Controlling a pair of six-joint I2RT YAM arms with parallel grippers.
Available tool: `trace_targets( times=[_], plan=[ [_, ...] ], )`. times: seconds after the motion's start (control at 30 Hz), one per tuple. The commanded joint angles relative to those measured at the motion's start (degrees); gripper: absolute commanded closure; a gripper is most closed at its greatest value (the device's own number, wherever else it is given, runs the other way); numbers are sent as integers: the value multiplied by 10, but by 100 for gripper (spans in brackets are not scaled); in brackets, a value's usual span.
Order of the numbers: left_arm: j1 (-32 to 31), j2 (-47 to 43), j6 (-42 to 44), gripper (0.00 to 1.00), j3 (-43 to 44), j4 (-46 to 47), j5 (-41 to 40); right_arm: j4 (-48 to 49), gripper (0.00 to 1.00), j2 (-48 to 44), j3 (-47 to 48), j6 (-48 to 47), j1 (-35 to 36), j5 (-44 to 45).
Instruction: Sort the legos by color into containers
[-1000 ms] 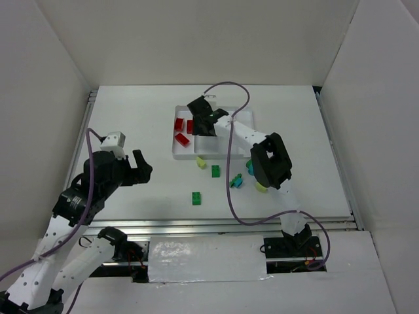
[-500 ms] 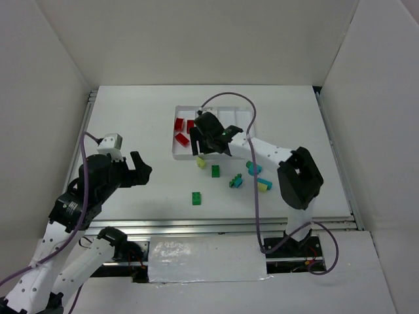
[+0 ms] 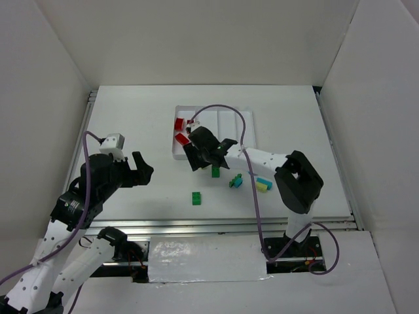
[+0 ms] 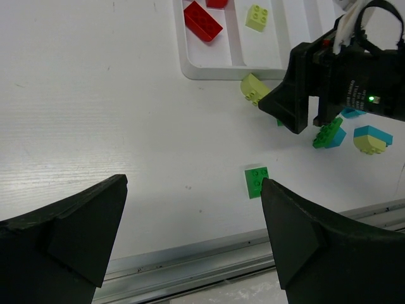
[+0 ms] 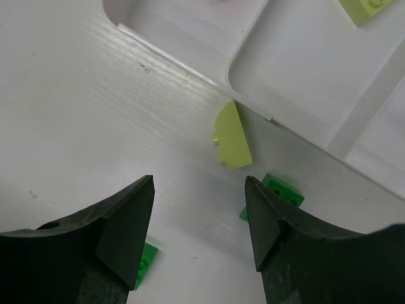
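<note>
The sorting is under way but, I judge, well short of half done. Of the legos, a red brick and a second red brick, cut by the frame edge, lie in one end compartment of the tray. One pale yellow-green brick lies in the compartment next to it, and the other two containers show no brick where they can be seen. Out on the worktop lie a rounded yellow-green brick, a green brick, a second green brick, a green-and-cyan pair and a cyan-and-yellow piece. The right jaws stand open and empty, low over the worktop. The rounded brick is just ahead of the gap between them, lying against the tray's outer wall. The first green brick sits just beside one jaw, and the second is half hidden behind the other. The left jaws are wide open and hold nothing; they are well apart from the tray, with the second green brick just ahead of one jaw's tip. From above, the right arm and its cable cover the rounded brick and part of the tray, so the count of reds is unsure, possibly a third. Whether the two-colour pieces are stacked or merely touching I cannot tell, and the far ends of the compartments are cut off in both wrist views.
</note>
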Motion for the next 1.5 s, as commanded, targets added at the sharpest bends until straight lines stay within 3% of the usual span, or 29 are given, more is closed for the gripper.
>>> trace_targets(
  times=[0.0,0.67,0.7,0.87,1.07,1.3,1.47],
  plan=[
    [-3,-3,18,0,0,20,8,20,33,39,29,-22,3,36],
    [-3,0,23,1,-2,25,20,59,36,117,54,-22,1,68],
    [-3,0,23,1,-1,24,21,57,42,118,55,-22,0,68],
    [-3,-4,23,1,-2,26,22,68,53,106,39,-11,3,68],
    [-3,-11,19,0,0,22,8,77,82,70,1,1,19,61],
    [-3,-32,8,1,-1,18,-14,138,88,-47,-78,31,29,-20],
    [-3,-29,8,1,-1,18,-13,104,88,-88,-49,33,15,-5]
  ],
)
